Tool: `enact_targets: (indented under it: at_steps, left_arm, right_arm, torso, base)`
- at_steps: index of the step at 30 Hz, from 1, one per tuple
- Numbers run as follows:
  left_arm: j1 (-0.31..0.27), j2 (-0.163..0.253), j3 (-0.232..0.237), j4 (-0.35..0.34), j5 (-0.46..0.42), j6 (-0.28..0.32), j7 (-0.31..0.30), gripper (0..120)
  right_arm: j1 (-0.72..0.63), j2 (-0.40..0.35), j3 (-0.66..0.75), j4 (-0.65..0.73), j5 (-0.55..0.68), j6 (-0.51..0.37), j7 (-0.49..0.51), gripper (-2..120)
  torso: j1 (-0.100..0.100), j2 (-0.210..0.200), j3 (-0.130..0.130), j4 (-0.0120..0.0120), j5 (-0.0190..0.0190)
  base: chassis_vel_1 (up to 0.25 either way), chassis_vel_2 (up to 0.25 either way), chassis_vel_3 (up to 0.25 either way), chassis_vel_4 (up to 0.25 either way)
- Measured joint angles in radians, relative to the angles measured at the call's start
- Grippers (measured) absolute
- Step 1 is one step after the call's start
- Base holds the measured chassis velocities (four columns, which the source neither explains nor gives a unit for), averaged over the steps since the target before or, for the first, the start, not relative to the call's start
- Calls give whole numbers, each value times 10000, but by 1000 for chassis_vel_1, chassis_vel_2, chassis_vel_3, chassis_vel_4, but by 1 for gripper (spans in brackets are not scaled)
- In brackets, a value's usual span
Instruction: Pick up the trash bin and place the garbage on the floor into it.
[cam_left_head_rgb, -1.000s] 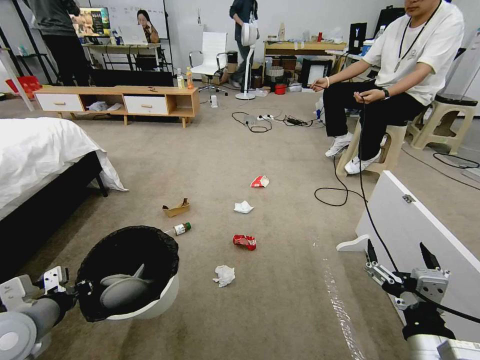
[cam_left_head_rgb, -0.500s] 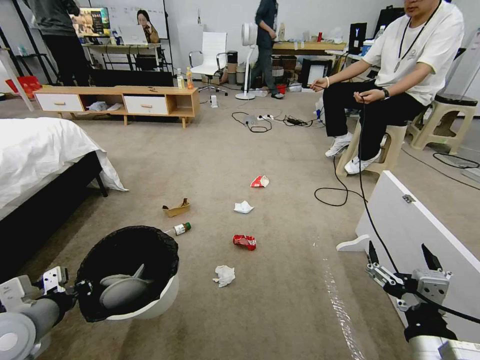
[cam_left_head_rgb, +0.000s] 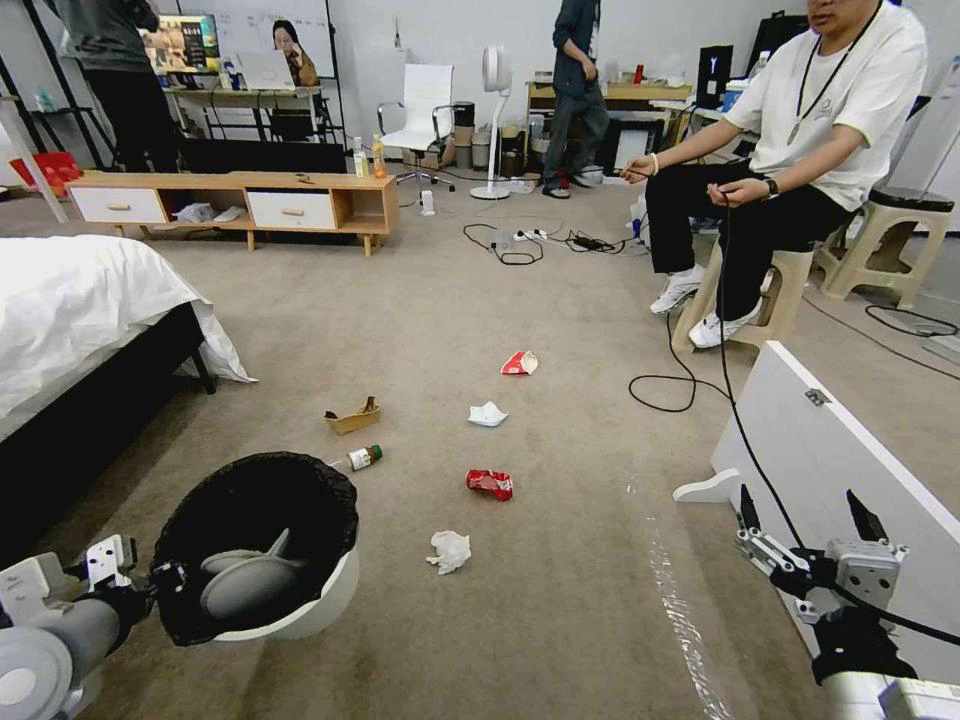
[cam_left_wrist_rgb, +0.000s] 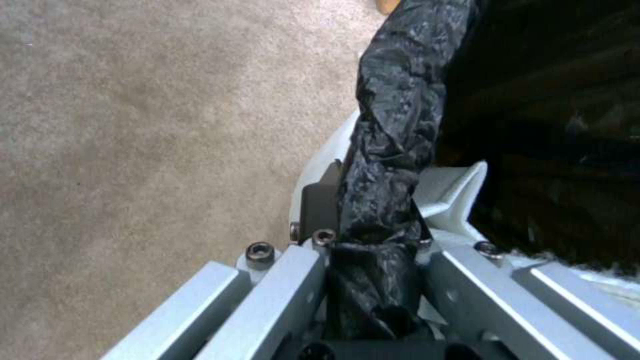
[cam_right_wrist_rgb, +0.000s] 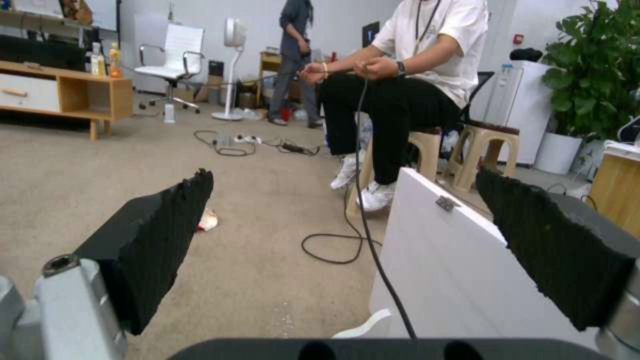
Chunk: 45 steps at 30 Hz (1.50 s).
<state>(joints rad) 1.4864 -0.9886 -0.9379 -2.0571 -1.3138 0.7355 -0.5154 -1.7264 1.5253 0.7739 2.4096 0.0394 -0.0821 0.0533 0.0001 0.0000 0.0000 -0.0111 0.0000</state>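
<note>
**A:** Down at the lower left, the left pincer (cam_left_head_rgb: 150, 580) is clamped on the trash bin's (cam_left_head_rgb: 300, 600) bagged rim, off the floor.

**B:** Bag could slip out. Right pincer (cam_left_head_rgb: 805, 525) hangs spread wide, and the tissue (cam_left_head_rgb: 449, 550) is on the carpet nearby.

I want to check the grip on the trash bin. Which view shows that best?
The left wrist view: the left gripper is shut on the trash bin rim, pinching the black bag. The head view shows the whole bin lifted beside the left gripper, but the contact is small. The right wrist view faces the room, with the right gripper open.
</note>
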Motion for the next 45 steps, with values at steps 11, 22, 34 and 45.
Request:
enact_targets:
  at_steps: [11,22,34,45]
  left_arm:
    - [-14,-20,0,17,8,0,0,1]
    - [-39,2,-3,79,1,-1,-1,1]
    - [-34,34,-2,101,0,-1,12,1]
    - [0,61,-42,76,-19,-1,24,1]
  right_arm:
    - [38,-5,1,-63,12,-15,5,100]
    - [66,26,-7,-101,16,-32,6,100]
    - [54,91,-21,-118,-14,-16,4,100]
    - [4,117,-24,-75,-76,-9,-15,100]
  torso:
    - [-1,0,0,0,-1]
    - [0,-1,0,0,0]
    - [0,0,0,0,-1]
    - [-1,0,0,-1,0]
  base:
    - [70,58,-70,-67]
    - [53,63,-57,-55]
    - [48,39,-44,-31]
    - [9,14,-13,-13]
